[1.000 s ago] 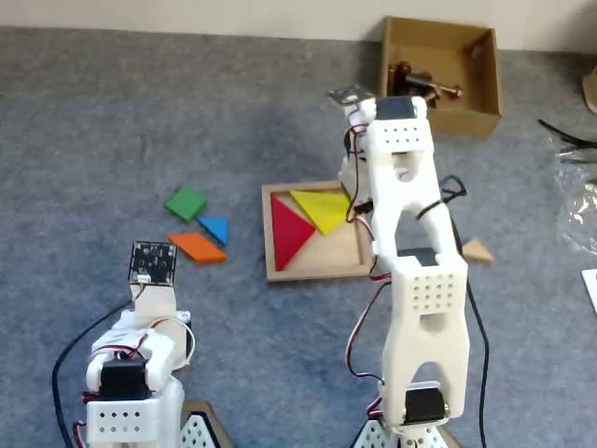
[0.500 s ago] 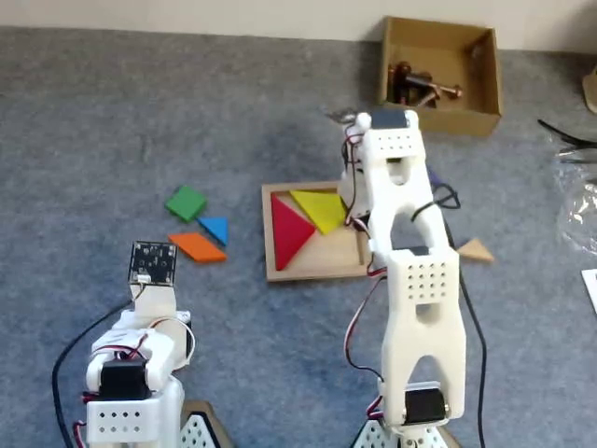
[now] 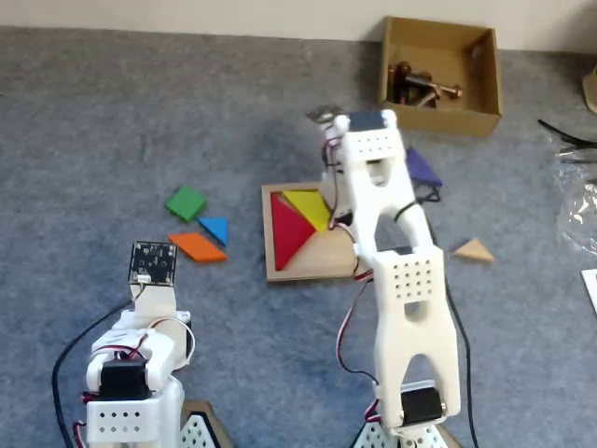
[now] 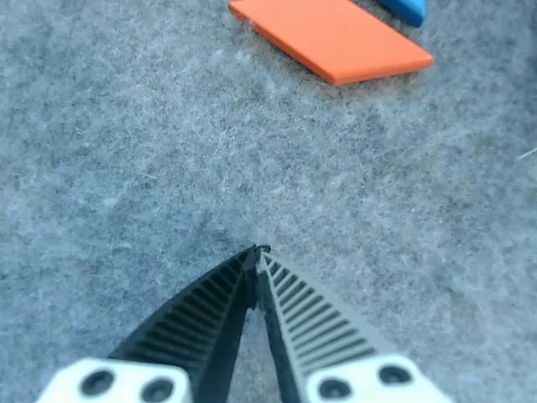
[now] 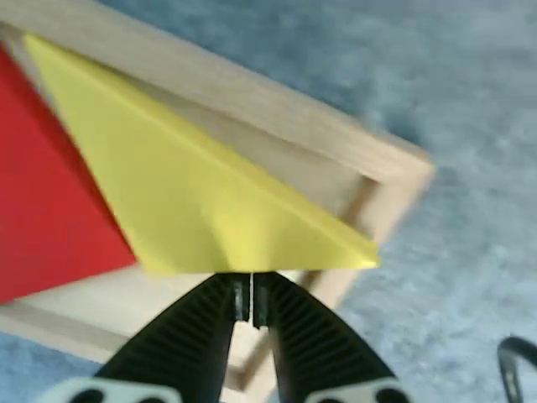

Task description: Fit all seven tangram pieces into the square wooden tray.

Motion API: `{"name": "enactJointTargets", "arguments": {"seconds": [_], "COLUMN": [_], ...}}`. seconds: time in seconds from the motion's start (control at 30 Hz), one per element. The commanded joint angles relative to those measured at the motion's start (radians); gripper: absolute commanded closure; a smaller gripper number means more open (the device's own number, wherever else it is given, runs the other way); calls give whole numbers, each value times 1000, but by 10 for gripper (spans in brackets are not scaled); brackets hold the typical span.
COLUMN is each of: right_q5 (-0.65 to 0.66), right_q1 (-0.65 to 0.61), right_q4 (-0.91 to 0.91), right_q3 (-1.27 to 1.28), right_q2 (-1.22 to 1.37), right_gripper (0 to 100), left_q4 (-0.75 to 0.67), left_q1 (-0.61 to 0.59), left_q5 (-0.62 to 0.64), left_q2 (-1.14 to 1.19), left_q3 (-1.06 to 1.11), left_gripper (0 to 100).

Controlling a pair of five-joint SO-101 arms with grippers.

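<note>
Grey felt covers the surface [image 3: 112, 121]. Right at the tips of the right hand [image 5: 250, 290], pinched nearly together on nothing, the yellow triangle [image 5: 210, 210] lies in the wooden tray [image 5: 252, 96] against the red triangle [image 5: 50, 185]. The left hand [image 4: 256, 250] is closed and empty, with the orange parallelogram [image 4: 331, 38] ahead of it on the felt.

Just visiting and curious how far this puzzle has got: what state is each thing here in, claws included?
Square wooden tray: partly filled.
Red triangle: in the tray.
Yellow triangle: in the tray.
Green square: out, on the grey carpet.
Blue triangle: on the carpet.
Orange parallelogram: on the carpet.
Purple piece: on the carpet.
Pale wooden triangle: on the carpet.
Cardboard box: open.
Left gripper: shut.
Right gripper: shut, at the yellow triangle's edge.
</note>
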Motion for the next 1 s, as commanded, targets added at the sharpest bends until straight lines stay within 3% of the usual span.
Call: {"name": "enactJointTargets", "arguments": {"seconds": [0.0, 0.4, 0.6, 0.97], "right_q5": [12, 12, 11, 6], "right_q1": [-45, -50, -42, 156], "right_q4": [-36, -36, 58, 56], "right_q3": [-51, -65, -275, -410], "right_q2": [-22, -35, -33, -33], "right_gripper": [993, 993, 993, 993], "left_q4": [8, 8, 8, 8], "left_q1": [-12, -12, -12, -12], "left_q5": [-6, -6, -6, -6], "left_q2": [-5, -5, -5, -5], "left_q3": [22, 22, 22, 22], "left_gripper": [993, 993, 993, 993]}}
